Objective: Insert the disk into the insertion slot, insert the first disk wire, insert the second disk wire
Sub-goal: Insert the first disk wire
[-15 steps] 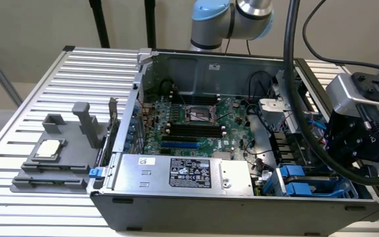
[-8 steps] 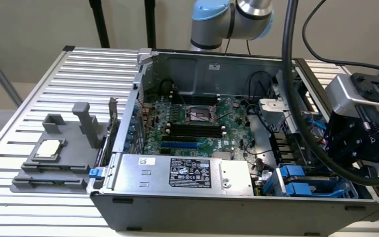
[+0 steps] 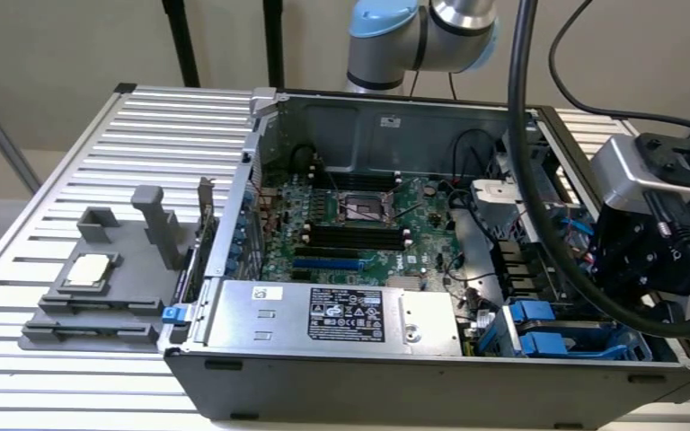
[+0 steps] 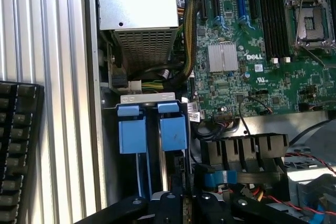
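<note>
The insertion slot (image 3: 552,334) is the grey drive cage at the case's front corner, on the exterior view's right. Two blue plastic tabs (image 4: 172,132) sit side by side in it, with blue rails running down from them. In the wrist view the insertion slot (image 4: 148,98) lies just beyond my gripper (image 4: 185,203), whose black fingers (image 4: 167,204) stand close together, shut. I cannot tell if anything is pinched between them. The disk's silver body is hidden. A wire with a blue connector (image 4: 216,178) lies right beside the fingers. The arm's black wrist block (image 3: 650,260) hangs over the cage.
The silver power-supply box (image 3: 333,314) runs along the case's front wall beside the cage. The green motherboard (image 3: 358,224) fills the case floor. Black cables (image 3: 549,224) hang from the arm across the case. A grey fixture (image 3: 100,287) stands on the slatted table, and a black keyboard (image 4: 18,145) lies outside the case.
</note>
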Controlling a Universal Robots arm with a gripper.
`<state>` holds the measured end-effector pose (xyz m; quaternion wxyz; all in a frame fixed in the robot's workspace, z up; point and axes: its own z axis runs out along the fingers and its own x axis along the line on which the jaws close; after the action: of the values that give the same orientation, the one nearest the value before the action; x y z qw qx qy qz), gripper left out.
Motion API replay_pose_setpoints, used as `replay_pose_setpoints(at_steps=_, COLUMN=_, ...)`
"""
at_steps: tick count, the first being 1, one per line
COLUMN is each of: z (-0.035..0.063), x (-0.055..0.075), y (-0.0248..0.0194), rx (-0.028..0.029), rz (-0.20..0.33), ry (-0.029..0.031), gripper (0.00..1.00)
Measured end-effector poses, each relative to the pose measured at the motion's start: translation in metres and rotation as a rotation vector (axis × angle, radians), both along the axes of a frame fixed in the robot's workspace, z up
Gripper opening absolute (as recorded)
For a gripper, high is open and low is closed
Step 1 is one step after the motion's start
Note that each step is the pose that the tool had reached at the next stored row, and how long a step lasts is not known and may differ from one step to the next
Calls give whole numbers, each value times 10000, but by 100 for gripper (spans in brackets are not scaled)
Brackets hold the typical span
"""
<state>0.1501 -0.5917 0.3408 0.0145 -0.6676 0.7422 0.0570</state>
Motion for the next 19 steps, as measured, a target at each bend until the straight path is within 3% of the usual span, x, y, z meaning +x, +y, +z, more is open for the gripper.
replay_pose_setpoints(at_steps=19, z=-16, x=-10, y=19, rx=-11, rz=0, ry=-119, gripper=16)
